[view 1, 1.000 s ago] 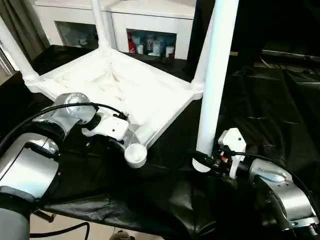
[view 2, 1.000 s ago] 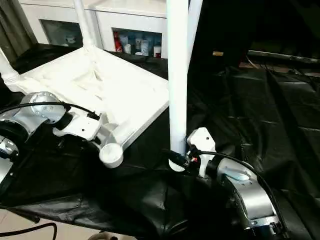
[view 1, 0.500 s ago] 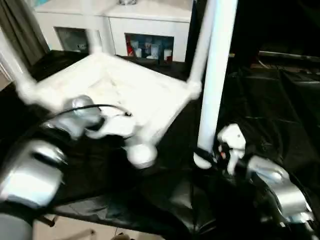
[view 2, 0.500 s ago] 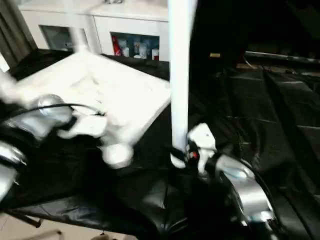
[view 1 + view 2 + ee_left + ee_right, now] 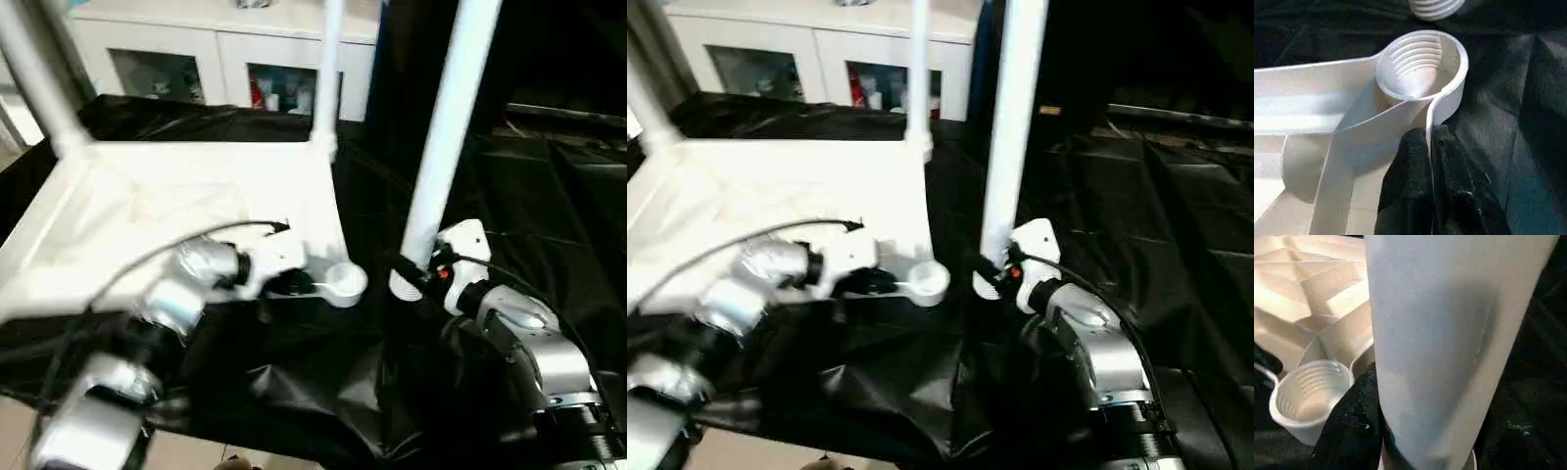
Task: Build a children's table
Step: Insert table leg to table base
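Gripping tabletop [image 5: 176, 196] rim, leg [image 5: 446, 147] upright

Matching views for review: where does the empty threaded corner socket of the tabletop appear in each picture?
Left eye view: empty socket, centre, beside the held leg.
Right eye view, left of the leg's foot.
Left wrist view, upper centre, above the fingers.
Right wrist view, lower left.
Shared landmark: the held leg's threaded end.
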